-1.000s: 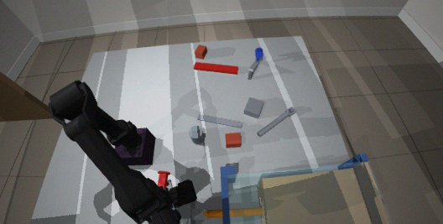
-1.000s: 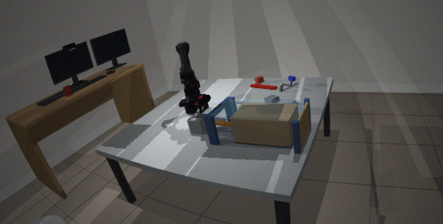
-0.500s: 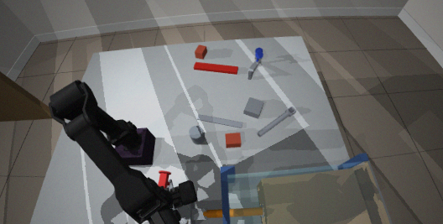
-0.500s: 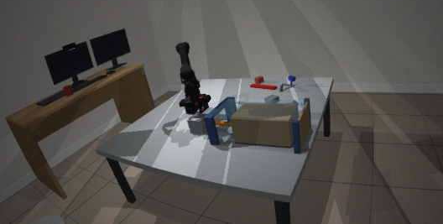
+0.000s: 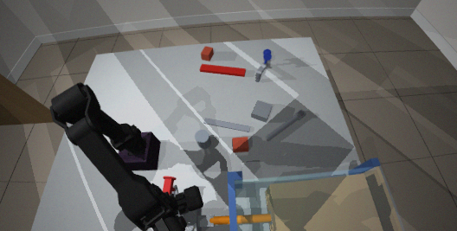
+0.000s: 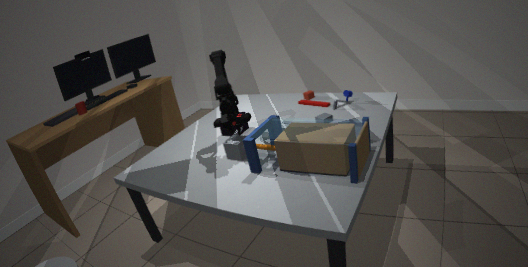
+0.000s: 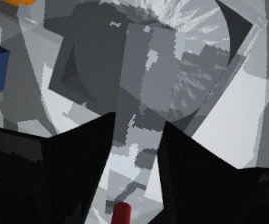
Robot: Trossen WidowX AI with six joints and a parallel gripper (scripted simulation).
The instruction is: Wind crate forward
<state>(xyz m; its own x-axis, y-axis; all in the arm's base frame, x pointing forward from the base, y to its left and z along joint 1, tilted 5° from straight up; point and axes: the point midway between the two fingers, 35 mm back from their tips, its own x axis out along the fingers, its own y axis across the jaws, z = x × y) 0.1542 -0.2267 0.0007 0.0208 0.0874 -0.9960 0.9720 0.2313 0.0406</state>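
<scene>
The winch handle is a grey bar [image 7: 145,90] with a red grip [image 5: 168,184] [image 7: 121,214]. My gripper [image 7: 137,123] is shut on the grey bar, low over the grey winch [image 6: 235,149] [image 7: 85,65]. The bar's far end lies over the winch top; whether its square key is in the hole is hidden. The cardboard crate [image 5: 320,202] [image 6: 312,149] sits flat inside the clear-panelled cubby. An orange strap [image 5: 218,220] [image 6: 265,146] runs from its front through the blue steel frame [image 5: 234,198] [image 6: 253,154]. A gap shows between crate front and frame.
Beyond the winch lie a grey cylinder [image 5: 202,138], an orange-red block [image 5: 240,144], a thin grey bar [image 5: 227,125], a grey wrench-like tool [image 5: 283,126] and a grey block [image 5: 261,111]. Farther back are a red bar [image 5: 222,70], a red block [image 5: 207,54] and a blue-knobbed tool [image 5: 267,55].
</scene>
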